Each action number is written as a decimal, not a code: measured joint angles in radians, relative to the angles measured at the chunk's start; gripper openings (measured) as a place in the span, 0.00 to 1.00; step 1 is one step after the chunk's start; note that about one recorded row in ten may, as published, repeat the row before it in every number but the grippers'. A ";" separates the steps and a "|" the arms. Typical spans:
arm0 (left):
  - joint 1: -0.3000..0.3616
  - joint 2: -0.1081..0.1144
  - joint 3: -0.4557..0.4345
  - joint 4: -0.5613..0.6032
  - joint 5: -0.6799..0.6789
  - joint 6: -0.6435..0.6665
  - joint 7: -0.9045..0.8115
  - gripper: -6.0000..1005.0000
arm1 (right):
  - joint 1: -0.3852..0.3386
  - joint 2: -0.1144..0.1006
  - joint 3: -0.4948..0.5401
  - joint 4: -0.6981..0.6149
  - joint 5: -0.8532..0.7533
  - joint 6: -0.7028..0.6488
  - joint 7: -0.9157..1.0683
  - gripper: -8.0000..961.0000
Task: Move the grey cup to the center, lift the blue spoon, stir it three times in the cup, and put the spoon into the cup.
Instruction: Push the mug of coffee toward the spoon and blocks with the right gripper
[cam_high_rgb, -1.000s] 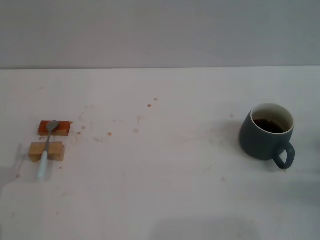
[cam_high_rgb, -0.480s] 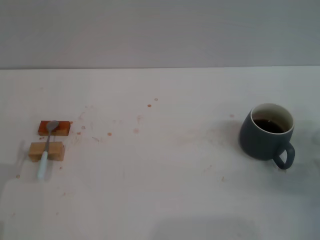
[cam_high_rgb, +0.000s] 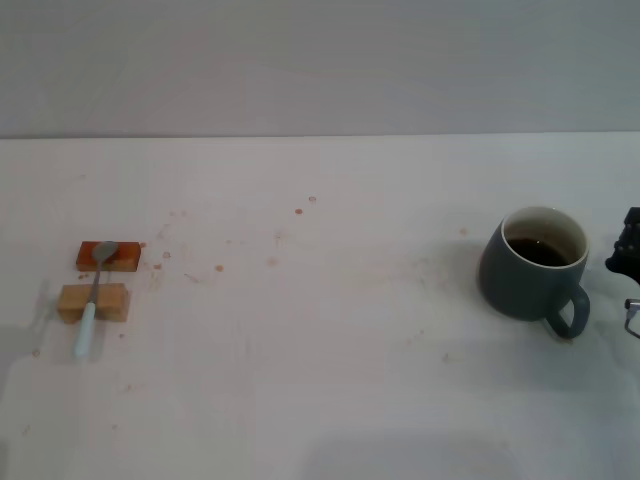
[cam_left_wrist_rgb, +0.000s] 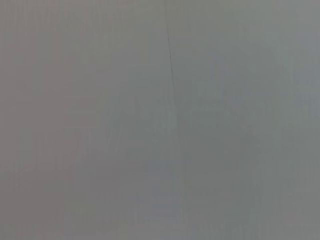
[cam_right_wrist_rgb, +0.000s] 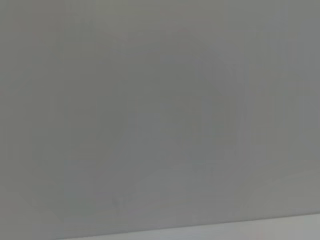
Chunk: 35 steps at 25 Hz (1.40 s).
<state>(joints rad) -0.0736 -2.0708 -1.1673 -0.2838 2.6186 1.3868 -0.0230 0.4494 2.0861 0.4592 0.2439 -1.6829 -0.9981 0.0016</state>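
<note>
The grey cup (cam_high_rgb: 533, 265) stands upright on the right of the white table, with its handle toward the front right and dark liquid inside. The blue spoon (cam_high_rgb: 93, 300) lies at the far left, its metal bowl on an orange block (cam_high_rgb: 108, 257) and its pale handle across a tan block (cam_high_rgb: 92, 302). My right gripper (cam_high_rgb: 630, 270) shows only as a dark tip at the right edge, just right of the cup's handle and apart from it. My left gripper is out of view. Both wrist views show plain grey wall, the right one also a strip of white table at the bottom.
The white table (cam_high_rgb: 320, 380) carries small brown stains between the spoon and the cup. A grey wall (cam_high_rgb: 320, 60) rises behind the table's far edge.
My right gripper has come into the head view at the right edge, beside the cup. The cup and spoon have not moved.
</note>
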 joint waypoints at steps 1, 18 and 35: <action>0.000 0.000 0.000 0.000 0.000 0.000 0.000 0.84 | 0.000 0.000 -0.006 0.002 0.000 0.000 0.000 0.01; -0.005 -0.002 0.008 -0.002 0.000 0.001 0.000 0.84 | 0.018 0.000 -0.118 0.059 -0.002 0.012 0.004 0.01; -0.005 -0.002 0.009 -0.012 0.000 0.002 0.000 0.84 | 0.059 0.001 -0.211 0.134 -0.020 0.026 0.005 0.01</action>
<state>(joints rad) -0.0791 -2.0733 -1.1580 -0.2953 2.6186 1.3883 -0.0230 0.5087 2.0875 0.2486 0.3774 -1.7029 -0.9724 0.0062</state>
